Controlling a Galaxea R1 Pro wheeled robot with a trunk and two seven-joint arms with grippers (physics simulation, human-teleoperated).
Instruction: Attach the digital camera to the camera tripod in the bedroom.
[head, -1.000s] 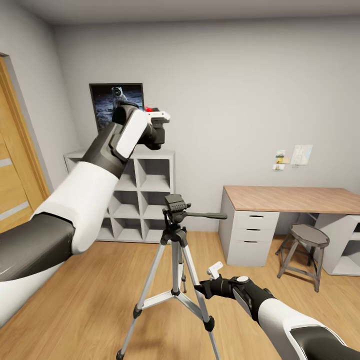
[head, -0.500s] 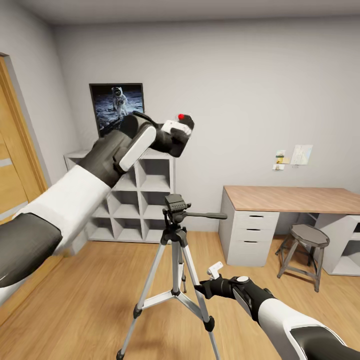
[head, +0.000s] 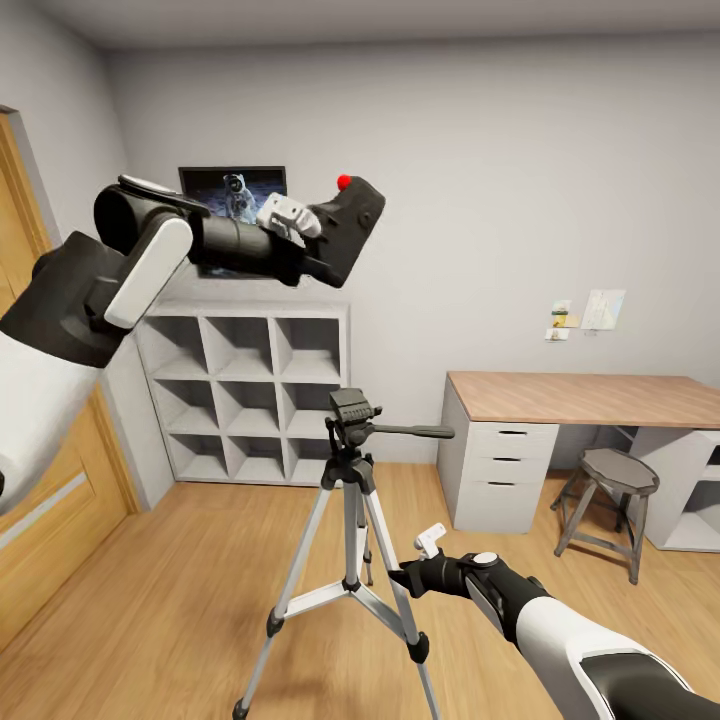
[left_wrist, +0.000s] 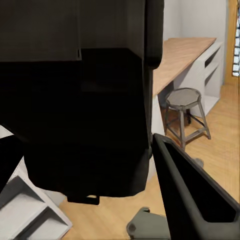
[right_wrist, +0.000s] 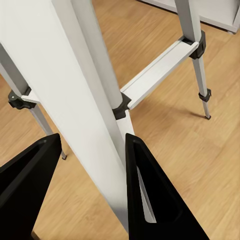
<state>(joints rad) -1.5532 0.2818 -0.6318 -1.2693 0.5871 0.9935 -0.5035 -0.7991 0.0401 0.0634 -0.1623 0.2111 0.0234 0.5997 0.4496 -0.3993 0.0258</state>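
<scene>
Above tripod (head: 350, 470), cam (head: 345, 228) gripped in L hand (head: 310, 235).

A white cube shelf (head: 255, 395) stands against the back wall at 9 o'clock, an astronaut poster (head: 232, 192) above it. A wood-topped desk (head: 580, 398) with white drawers (head: 508, 465) sits at 3 o'clock, a round stool (head: 606, 500) before it. Paper notes (head: 588, 312) hang on the wall above the desk. A wooden door (head: 30, 470) stands far left.

The black digital camera (head: 345, 225) with its red button sat tilted between the left fingers (head: 285, 213); a silver leg of the upright camera tripod (head: 350, 520) ran between the right fingers (right_wrist: 150, 185).
</scene>
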